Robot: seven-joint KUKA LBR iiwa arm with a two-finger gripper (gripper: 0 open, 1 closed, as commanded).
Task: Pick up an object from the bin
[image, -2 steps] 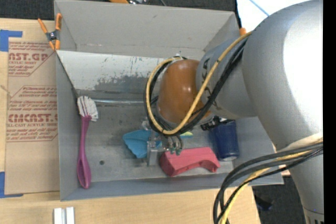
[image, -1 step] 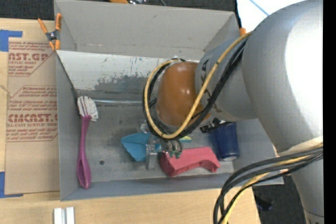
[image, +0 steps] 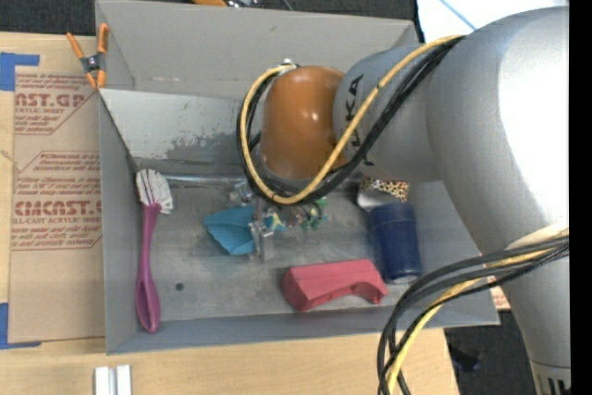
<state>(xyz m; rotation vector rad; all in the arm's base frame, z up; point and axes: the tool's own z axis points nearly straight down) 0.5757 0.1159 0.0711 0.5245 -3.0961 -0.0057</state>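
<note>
Camera view is showing the gripper (image: 263, 228) sitting low in the middle of the bin (image: 166, 120), tucked under the arm's orange cover (image: 298, 129). Honestly, I can't tell how far open it is or whether it's got anything in it, since the cover and the cable loop (image: 248, 139) are blocking most of the business end. It's hanging right at the right-hand edge of a crumpled teal-blue piece (image: 228, 231) lying on the bin floor, so I'm guessing that's the thing being picked. The worry, I'm thinking, is that it's only lining up with the edge of that piece rather than its middle. The piece is looking thin and floppy, so it could be slipping out on the lift or just getting shoved toward the left wall. Going outward, a red block (image: 333, 282) is lying near the front wall, close enough that a sideways drift could be nudging it. A dark blue cylinder (image: 396, 240) is sitting off to the right, with a leopard-spotted thing (image: 384, 190) just behind it, both right under the arm, so a swing on the way up could be knocking them. A pink brush (image: 148, 245) is lying along the left wall, well apart, and I'm not seeing trouble there.
</note>
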